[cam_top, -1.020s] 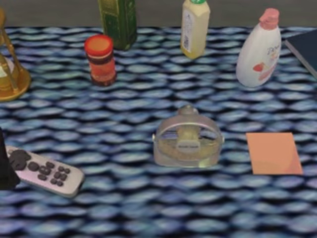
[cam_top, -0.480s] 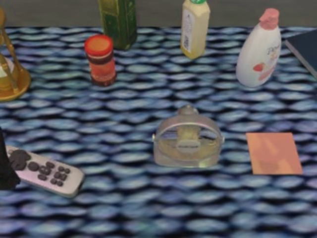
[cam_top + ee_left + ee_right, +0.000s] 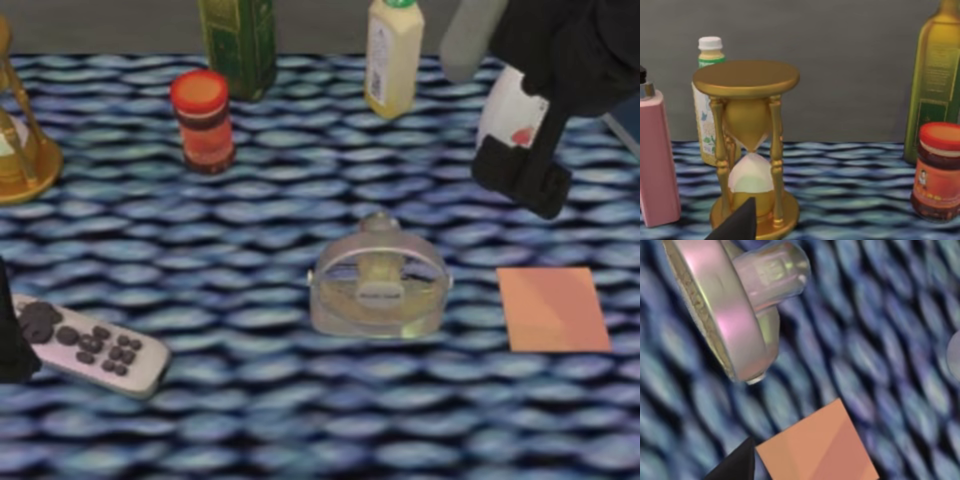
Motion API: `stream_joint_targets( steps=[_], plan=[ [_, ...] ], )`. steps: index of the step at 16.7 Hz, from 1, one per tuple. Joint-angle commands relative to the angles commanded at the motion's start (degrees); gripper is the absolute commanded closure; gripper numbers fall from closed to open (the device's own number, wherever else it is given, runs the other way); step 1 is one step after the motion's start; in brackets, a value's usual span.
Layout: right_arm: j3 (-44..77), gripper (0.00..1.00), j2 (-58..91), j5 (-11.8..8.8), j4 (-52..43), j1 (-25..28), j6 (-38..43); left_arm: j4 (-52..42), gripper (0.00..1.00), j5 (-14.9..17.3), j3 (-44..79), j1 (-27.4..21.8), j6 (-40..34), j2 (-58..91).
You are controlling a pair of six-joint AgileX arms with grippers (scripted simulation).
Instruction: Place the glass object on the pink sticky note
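Note:
The glass object [image 3: 378, 285] is a squat clear bottle with an arched band, standing upright on the blue woven cloth near the middle. It also shows in the right wrist view [image 3: 735, 305]. The pink sticky note [image 3: 553, 308] lies flat to the bottle's right, apart from it, and its corner [image 3: 817, 447] is in the right wrist view. My right gripper [image 3: 520, 178] hangs open above the cloth, behind the note and to the bottle's right, holding nothing. One dark fingertip [image 3: 735, 467] shows beside the note. My left gripper [image 3: 8, 340] is parked at the left edge, open.
Along the back stand a white lotion bottle [image 3: 505, 115] partly hidden by my right arm, a yellow bottle [image 3: 392, 55], a green bottle [image 3: 238, 40] and a red jar [image 3: 203, 120]. A gold hourglass [image 3: 20, 140] is at the far left. A remote [image 3: 90, 345] lies front left.
My right arm has come into the top view from the back right and now hangs over the lotion bottle. The bottle, the note and the left arm have not moved.

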Motion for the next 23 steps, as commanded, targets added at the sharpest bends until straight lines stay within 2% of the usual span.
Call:
stream_joint_targets(
  steps=[5,9,16,23],
  plan=[
    [22.79,0.00,23.68,0.05,-15.48,6.97,-8.35,0.00,0.00,0.00,0.00,0.00,0.00,0.00],
    [31.19,0.00,33.24,0.15,-22.67,9.93,-12.03,0.00,0.00,0.00,0.00,0.00,0.00,0.00],
    [31.85,0.00,34.34,0.16,-23.31,10.08,-12.50,0.00,0.00,0.00,0.00,0.00,0.00,0.00],
    [19.71,0.00,33.20,0.16,-12.42,10.37,-12.45,0.00,0.00,0.00,0.00,0.00,0.00,0.00]
  ],
)
